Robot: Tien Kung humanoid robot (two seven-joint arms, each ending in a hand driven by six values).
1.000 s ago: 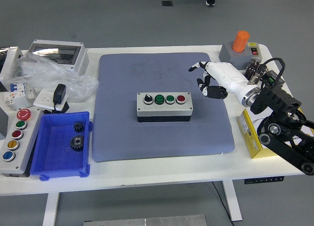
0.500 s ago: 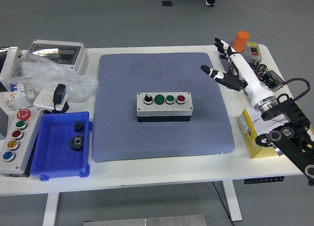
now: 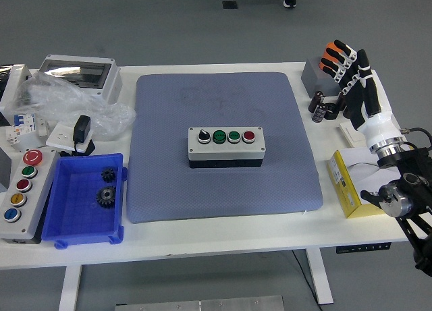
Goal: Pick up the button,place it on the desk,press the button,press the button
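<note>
A grey button box [image 3: 226,147] lies flat in the middle of the blue-grey mat [image 3: 169,189]. Its top carries a black selector knob, two green buttons and a red button [image 3: 249,136] in a row. My right hand [image 3: 347,78] is raised at the table's right edge, well to the right of the box and off the mat. Its fingers are spread wide and hold nothing. The hand partly covers a grey station with an orange button [image 3: 312,75] behind it. My left arm is out of the picture.
A blue bin [image 3: 71,216] with two black gears sits front left, beside a control box [image 3: 20,189] with several coloured buttons. A grey enclosure [image 3: 77,71] and plastic bag are back left. A yellow box [image 3: 344,186] lies under my right forearm.
My right hand has drawn back from over the mat's right part to the table's right edge, turning upright with its fingers spreading. The button box has not moved.
</note>
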